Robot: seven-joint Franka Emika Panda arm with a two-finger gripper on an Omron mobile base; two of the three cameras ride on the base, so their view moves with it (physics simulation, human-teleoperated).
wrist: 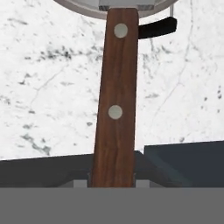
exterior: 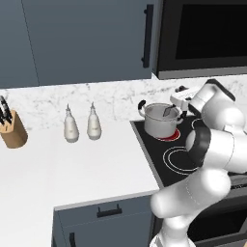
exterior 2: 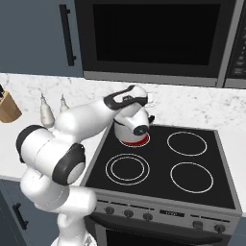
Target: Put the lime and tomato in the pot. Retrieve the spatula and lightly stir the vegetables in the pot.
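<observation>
Hidden: part of the pot's (exterior: 159,120) inside cannot be seen; in the right base view the arm covers most of the pot.
Pot: on the stove's (exterior: 171,161) rear-left burner, ringed red.
Spatula (wrist: 116,100): handle runs lengthwise away from the hand camera; pale head (exterior: 168,112) dips inside the pot rim.
Gripper (exterior: 179,100): fingers closed on the spatula handle, beside the pot.

— You see the pot (exterior: 159,120)? What finish?
— Shiny steel, smooth, with black matt handles.
— And the spatula (wrist: 116,100) you look along?
— Its handle reads as reddish-brown wood, grained, with two pale metal rivets; the head is grey.
— The surroundings?
— You have a glossy black stove (exterior 2: 192,168), a smooth white counter (exterior: 72,169), and a veined marble wall (exterior: 111,99).
</observation>
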